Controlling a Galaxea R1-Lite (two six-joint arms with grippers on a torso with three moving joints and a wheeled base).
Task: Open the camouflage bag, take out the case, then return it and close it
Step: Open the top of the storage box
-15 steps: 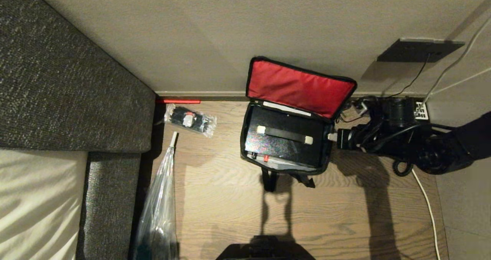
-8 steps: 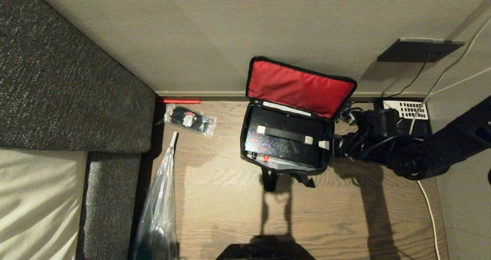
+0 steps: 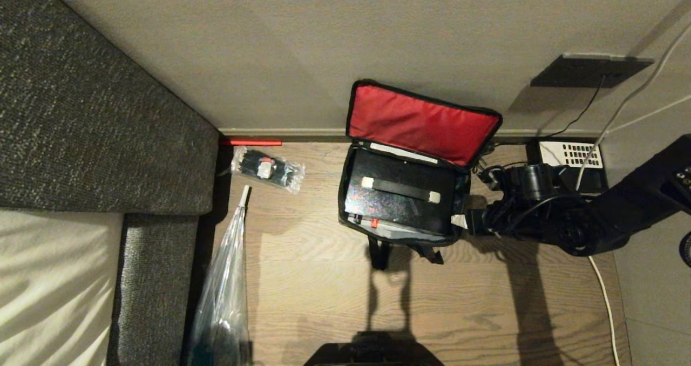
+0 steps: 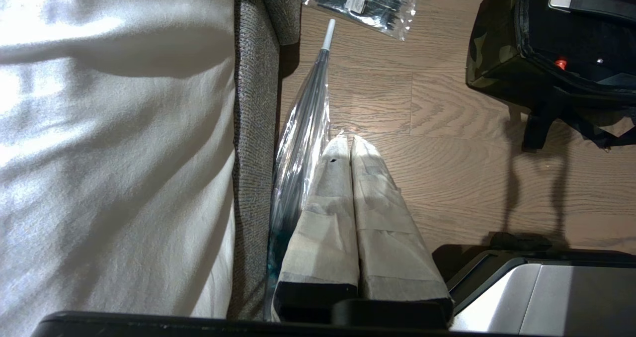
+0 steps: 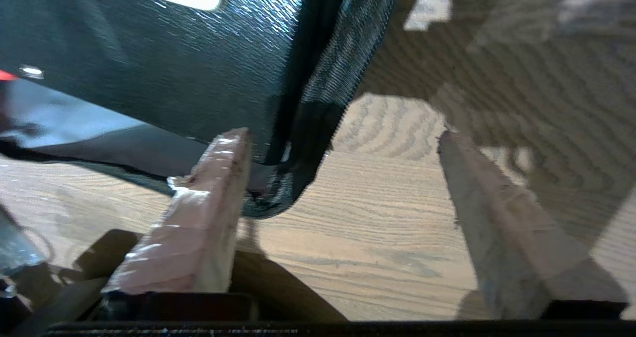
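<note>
Writing is nowhere legible: the packet (image 3: pixel 268 169) by the sofa (image 3: pixel 102 123) carries a white-and-red label too small to read, and the case (image 3: pixel 402 196) shows only a small red mark near its front edge.

Bag (image 3: pixel 402 193) sits on the wood floor (image 3: pixel 324 279) against the wall, lid up with its red lining facing out. The case lies flat inside it, a black strap with pale ends running across its top.

Right gripper (image 3: pixel 463 210) is at the bag's right end, near the front corner. In the right wrist view its fingers (image 5: pixel 218 178) stand well apart, one touching the bag's corner, the other over bare floor; nothing is held.

Left gripper (image 4: pixel 348 145) hangs beside the sofa, its fingers pressed together, above a clear plastic-wrapped umbrella (image 4: pixel 303 123) lying along the sofa's base.

Behind the right arm, cables trail across the floor and a white box with black slots lies by the wall. A red strip (image 3: pixel 251 142) runs along the skirting near the packet.
</note>
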